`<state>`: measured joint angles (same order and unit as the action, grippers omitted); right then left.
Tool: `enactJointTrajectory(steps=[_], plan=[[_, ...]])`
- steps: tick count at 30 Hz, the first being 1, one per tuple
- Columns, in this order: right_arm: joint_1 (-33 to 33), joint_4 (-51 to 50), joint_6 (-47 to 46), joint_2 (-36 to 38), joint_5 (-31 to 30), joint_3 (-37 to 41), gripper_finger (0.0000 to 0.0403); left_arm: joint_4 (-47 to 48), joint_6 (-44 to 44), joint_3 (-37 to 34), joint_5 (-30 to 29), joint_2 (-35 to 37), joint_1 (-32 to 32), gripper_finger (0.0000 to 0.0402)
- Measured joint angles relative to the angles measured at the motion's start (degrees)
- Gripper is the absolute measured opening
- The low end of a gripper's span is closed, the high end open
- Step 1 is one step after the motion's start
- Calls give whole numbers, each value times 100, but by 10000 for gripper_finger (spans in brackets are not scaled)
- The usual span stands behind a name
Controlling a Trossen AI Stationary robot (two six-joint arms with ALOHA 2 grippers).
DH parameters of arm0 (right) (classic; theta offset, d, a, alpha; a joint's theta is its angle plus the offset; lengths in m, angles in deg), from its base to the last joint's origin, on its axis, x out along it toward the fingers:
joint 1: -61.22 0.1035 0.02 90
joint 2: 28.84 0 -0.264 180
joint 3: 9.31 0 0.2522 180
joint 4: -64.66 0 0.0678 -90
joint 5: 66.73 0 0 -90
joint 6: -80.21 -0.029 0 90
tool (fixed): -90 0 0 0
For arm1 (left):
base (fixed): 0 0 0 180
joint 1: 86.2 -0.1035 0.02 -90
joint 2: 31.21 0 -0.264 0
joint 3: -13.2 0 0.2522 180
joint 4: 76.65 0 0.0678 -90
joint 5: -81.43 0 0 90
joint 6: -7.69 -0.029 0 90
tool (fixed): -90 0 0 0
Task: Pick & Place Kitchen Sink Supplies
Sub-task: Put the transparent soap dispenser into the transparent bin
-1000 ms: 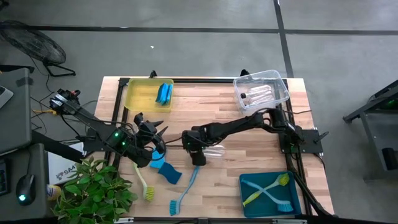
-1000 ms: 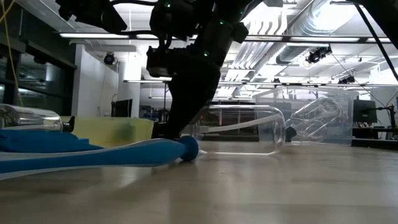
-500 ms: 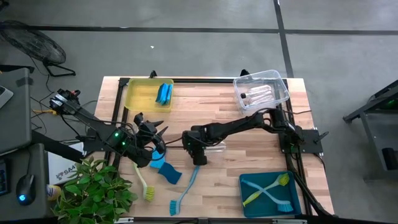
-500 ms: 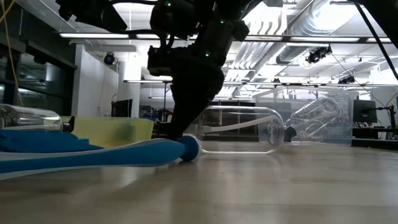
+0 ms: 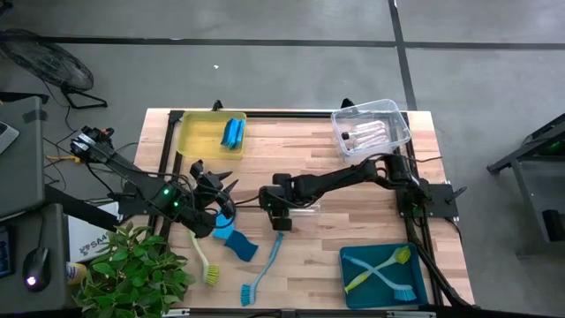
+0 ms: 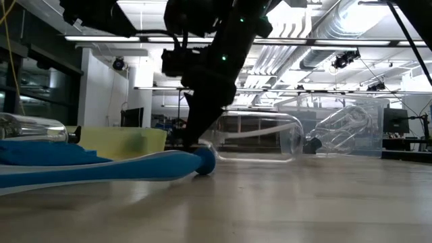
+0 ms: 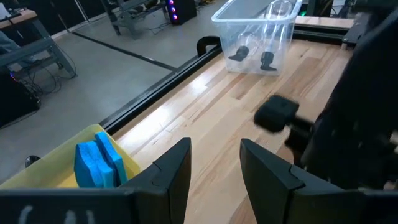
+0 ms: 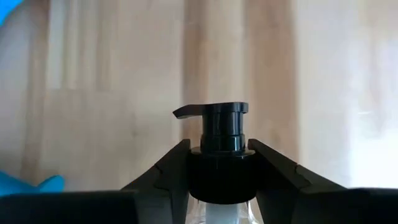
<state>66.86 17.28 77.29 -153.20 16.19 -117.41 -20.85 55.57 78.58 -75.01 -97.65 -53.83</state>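
Note:
A clear bottle (image 5: pixel 305 208) with a black pump top (image 8: pixel 219 124) lies on its side mid-table, with my right gripper (image 5: pixel 282 217) shut on it. Most of its body is under that arm; the low view shows the body (image 6: pixel 260 138) about level. Close by lie a blue brush (image 5: pixel 263 265), a blue sponge (image 5: pixel 238 245) and a yellow-green brush (image 5: pixel 205 256). Another clear bottle (image 6: pixel 34 127) shows over the sponge in the low view. My left gripper (image 5: pixel 221 187) hovers at the table's left, open, nothing between its fingers (image 7: pixel 214 152). My right gripper pinches the bottle's black collar (image 8: pixel 217 163), just below the pump head, between its two fingers. The fingers come steeply from above, slanting from the table's right, and lie across the neck. The bottle lies about level, pump toward the left; whether its body touches the table I cannot tell.
A yellow bin (image 5: pixel 199 141) with a blue sponge stands far left. A clear bin (image 5: pixel 402 134) holding bottles is far right, and a teal bin (image 5: pixel 353 283) with brushes near right. A green plant (image 5: pixel 132 274) overhangs the near left corner.
My right gripper has shut on the bottle's collar and tipped a little. The bottle has shifted slightly toward the far edge, under the arm, and its underside sits a touch higher in the low view.

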Motion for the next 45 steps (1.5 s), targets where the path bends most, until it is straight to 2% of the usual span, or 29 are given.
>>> enactJointTrajectory(steps=[10, 19, 24, 29, 34, 38, 45], plan=[[37, -306, 115, 626, -908, 0, 130, 5, 365, -271, 9, -2, -2, 133], [54, -1135, 146, 1221, -2017, 12, 130, 1, 365, -274, 12, -2, -2, 133], [52, -1513, -14, 1502, -2414, 256, 130, -1, 368, -274, 15, -2, -2, 133], [54, -1452, -354, 1965, -2789, 933, 130, -10, 368, -274, 17, -2, -2, 134], [161, -836, -702, 2689, -3347, 1823, 130, -20, 368, -274, 20, -2, -2, 133], [335, 168, -758, 3443, -3802, 2643, 130, -41, 368, -274, 17, 0, -4, 133], [712, 2039, -550, 4860, -5035, 4089, 130, -54, 368, -274, 15, 0, -4, 133]])
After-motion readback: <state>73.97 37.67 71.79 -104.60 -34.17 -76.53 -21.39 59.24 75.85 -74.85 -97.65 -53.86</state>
